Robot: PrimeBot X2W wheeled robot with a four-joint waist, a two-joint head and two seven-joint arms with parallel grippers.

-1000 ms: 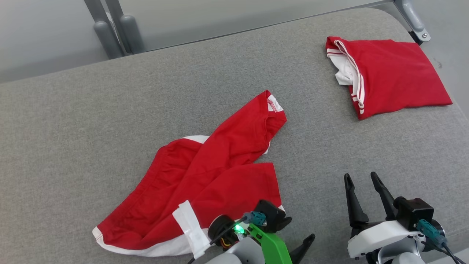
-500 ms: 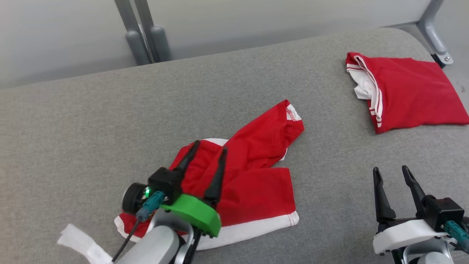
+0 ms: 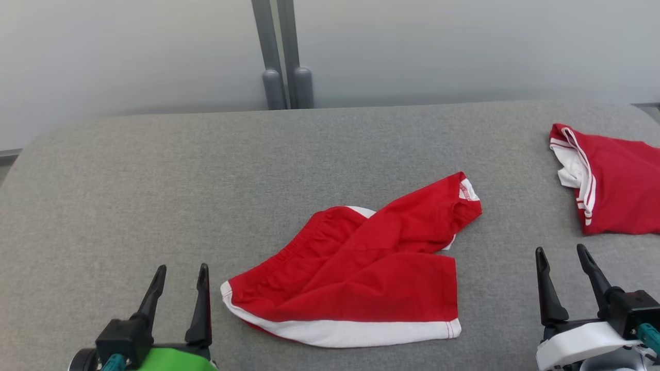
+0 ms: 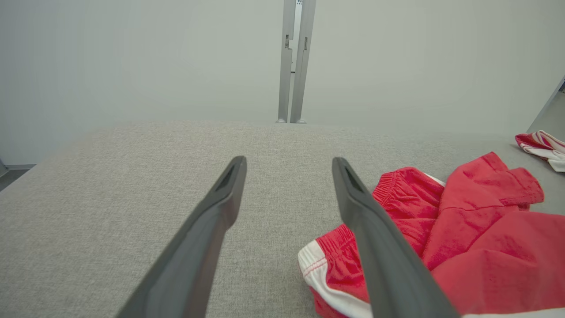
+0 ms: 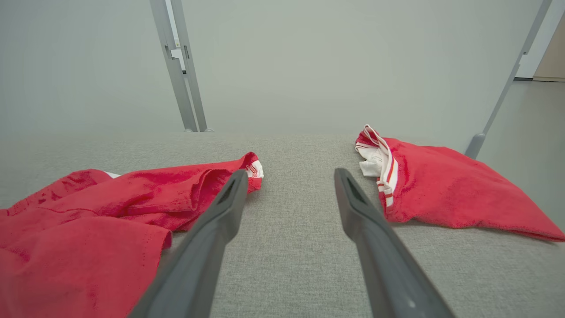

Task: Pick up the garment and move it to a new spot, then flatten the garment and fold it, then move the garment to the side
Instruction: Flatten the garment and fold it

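Garment (red, white hem) crumpled on worktop, between left gripper and right gripper; both spread wide, empty, clear of cloth.

Left gripper: two long dark fingers, tapering to slim tips.
Behind its fingers: black block, green shell, teal plug.
Right gripper: matching dark fingers.
Behind those: white shell, black box, teal connector.
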